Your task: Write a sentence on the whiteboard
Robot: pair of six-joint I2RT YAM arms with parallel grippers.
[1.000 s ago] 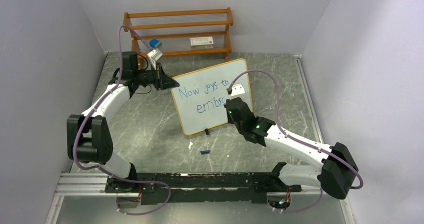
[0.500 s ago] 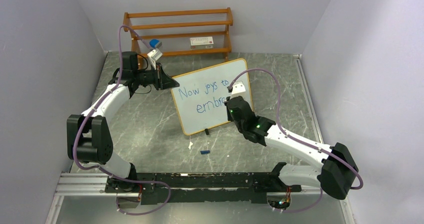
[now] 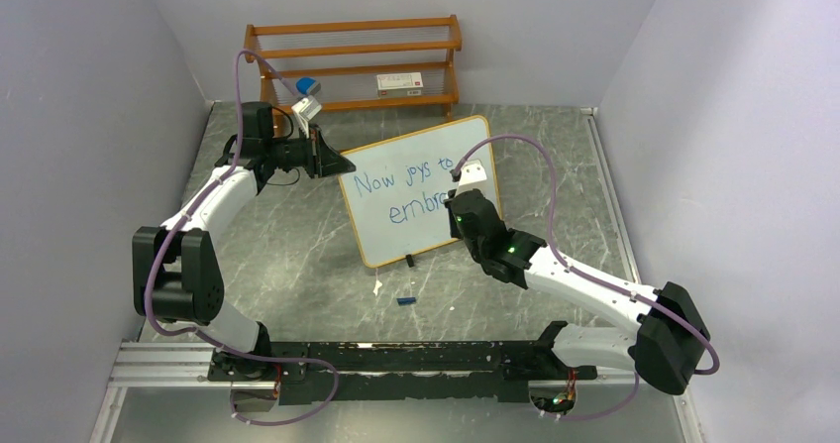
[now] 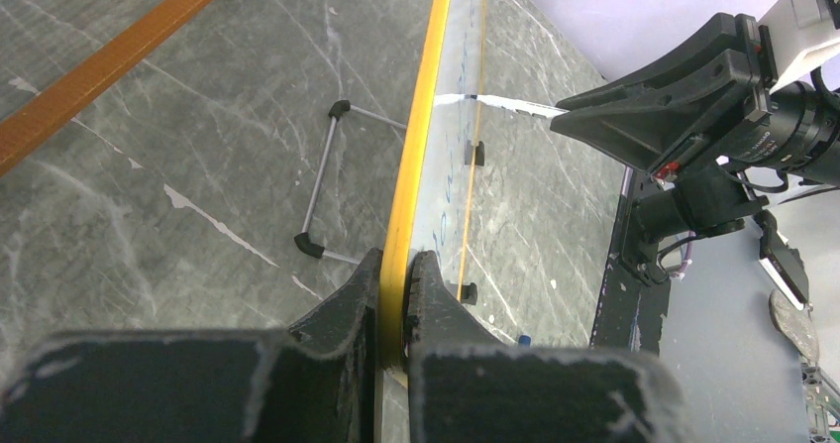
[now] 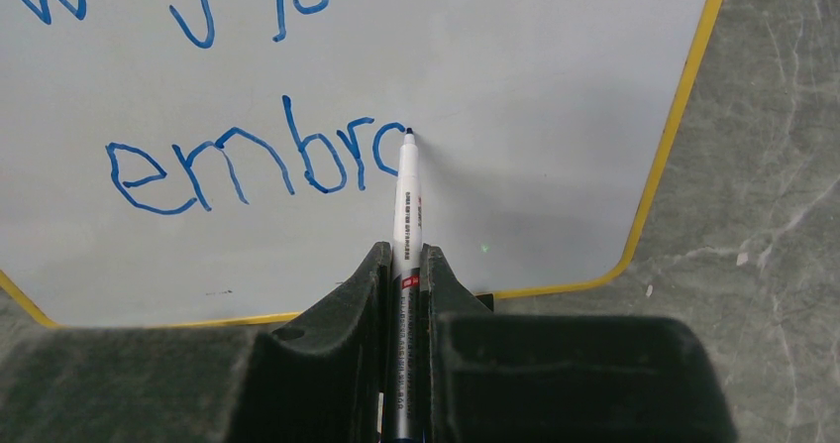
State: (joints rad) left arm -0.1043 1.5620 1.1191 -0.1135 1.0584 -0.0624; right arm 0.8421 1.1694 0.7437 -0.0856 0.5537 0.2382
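At table centre your whiteboard (image 3: 421, 190) stands propped; it looks light, stiff and tippy. Left gripper (image 4: 398, 275) pinches its frame at nine o'clock, a good hold. Right gripper (image 5: 406, 265) clamps the slim, likely slick marker (image 5: 406, 185), tip at three o'clock of the sentence (image 3: 416, 178).

Wooden rack (image 3: 354, 29); small blue object (image 3: 405, 301).

The whiteboard (image 3: 391, 237), orange-framed with rounded corners, stood propped on the counter (image 3: 297, 255). Its blue sentence (image 3: 406, 179) read "Now joys to" above "embrc".
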